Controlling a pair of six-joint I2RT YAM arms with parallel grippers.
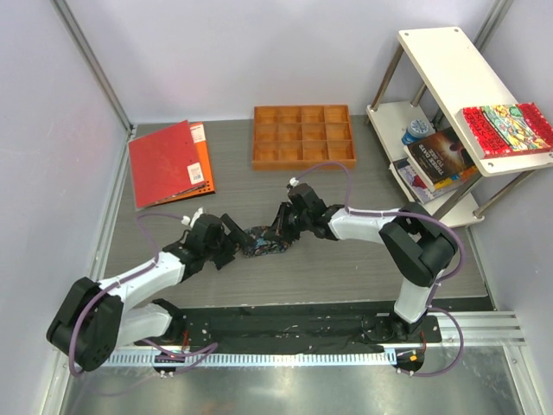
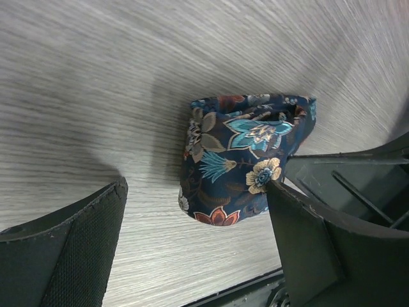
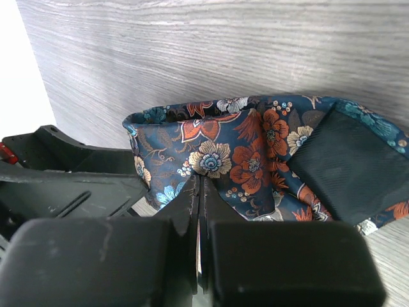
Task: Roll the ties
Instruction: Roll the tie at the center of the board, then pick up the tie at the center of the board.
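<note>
1. Necktie: dark navy with orange, red, teal and white flowers. You will find it bunched into a loose, low roll on the grey wood-grain table, near the middle, directly between the two grippers. In the left wrist view the roll stands on its edge, with the open coil facing upward.
2. Left gripper: released, jaws spread wide. In its own camera the necktie sits between the fingers. It is pressed against the right-hand finger and well apart from the left-hand one.
3. Right gripper: clenched, with the two fingertips meeting at the near edge of the necktie. From its own camera you cannot tell whether any cloth is caught between them.
4. Wooden tray: divided into small compartments, at the far edge of the table and apart from the arms.
5. Red notebook: lies on an orange one at the far left of the table.
6. White shelf rack: stands at the far right. A red patterned book lies on an upper shelf, and a stack of books lies on a lower one beside a small blue round item.
</note>
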